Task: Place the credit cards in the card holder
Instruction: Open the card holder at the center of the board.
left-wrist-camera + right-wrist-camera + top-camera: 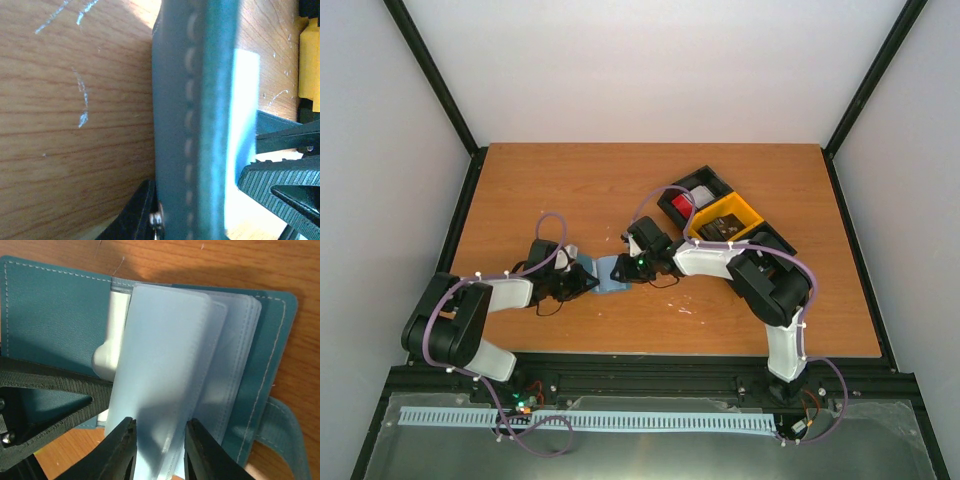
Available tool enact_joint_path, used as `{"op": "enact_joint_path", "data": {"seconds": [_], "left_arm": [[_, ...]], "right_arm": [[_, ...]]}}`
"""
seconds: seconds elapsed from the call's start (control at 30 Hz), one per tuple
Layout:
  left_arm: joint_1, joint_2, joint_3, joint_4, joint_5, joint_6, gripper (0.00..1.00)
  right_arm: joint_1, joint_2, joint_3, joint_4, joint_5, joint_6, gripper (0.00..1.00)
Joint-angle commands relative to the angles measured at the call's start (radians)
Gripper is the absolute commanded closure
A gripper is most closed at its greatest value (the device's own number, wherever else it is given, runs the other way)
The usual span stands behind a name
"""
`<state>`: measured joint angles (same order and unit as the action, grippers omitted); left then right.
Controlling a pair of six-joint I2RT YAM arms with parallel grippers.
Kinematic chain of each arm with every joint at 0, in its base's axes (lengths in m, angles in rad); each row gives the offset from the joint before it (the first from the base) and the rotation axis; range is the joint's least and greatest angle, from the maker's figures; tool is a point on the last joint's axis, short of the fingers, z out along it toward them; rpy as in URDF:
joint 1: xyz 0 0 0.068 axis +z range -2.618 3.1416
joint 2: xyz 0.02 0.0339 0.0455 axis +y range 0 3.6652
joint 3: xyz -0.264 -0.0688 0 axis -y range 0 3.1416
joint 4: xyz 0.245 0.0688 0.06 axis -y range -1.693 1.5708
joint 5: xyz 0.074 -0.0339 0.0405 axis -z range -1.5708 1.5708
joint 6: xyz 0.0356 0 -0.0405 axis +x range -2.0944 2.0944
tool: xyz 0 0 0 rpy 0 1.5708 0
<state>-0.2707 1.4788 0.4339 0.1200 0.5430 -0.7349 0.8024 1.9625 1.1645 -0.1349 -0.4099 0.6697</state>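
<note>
The blue-grey card holder (611, 272) lies open on the table between both grippers. My left gripper (584, 281) is shut on its left cover (190, 100), which fills the left wrist view edge-on between my fingers (145, 210). My right gripper (160, 421) has its jaws part open over the clear pockets (165, 350) of the holder (50, 315). A red credit card (682, 205) lies in the tray's black compartment. No card is in either gripper.
The black-and-yellow tray (740, 213) stands at the back right, right behind the right arm. A pale card (703, 193) lies next to the red one. The holder's snap tab (280, 430) sticks out at its right edge.
</note>
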Motion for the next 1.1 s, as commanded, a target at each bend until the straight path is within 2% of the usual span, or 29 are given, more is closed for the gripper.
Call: {"op": "enact_joint_path", "data": {"seconds": [0.0, 0.33, 0.43, 0.63, 1.07], "left_arm": [[-0.005, 0.025, 0.003, -0.019, -0.025, 0.009, 0.89], [-0.005, 0.024, 0.006, -0.022, -0.024, 0.012, 0.89], [-0.005, 0.024, 0.009, -0.025, -0.023, 0.012, 0.89], [-0.005, 0.019, 0.011, -0.034, -0.027, 0.015, 0.89], [-0.005, 0.014, 0.012, -0.04, -0.029, 0.019, 0.89]], "right_arm": [[-0.003, -0.006, 0.013, 0.026, -0.027, -0.013, 0.74], [-0.003, -0.023, -0.014, 0.12, -0.104, -0.004, 0.74], [-0.003, -0.033, -0.029, 0.161, -0.122, 0.007, 0.68], [-0.004, -0.046, -0.054, 0.219, -0.131, 0.033, 0.65], [-0.011, -0.064, -0.123, 0.379, -0.172, 0.115, 0.53]]}}
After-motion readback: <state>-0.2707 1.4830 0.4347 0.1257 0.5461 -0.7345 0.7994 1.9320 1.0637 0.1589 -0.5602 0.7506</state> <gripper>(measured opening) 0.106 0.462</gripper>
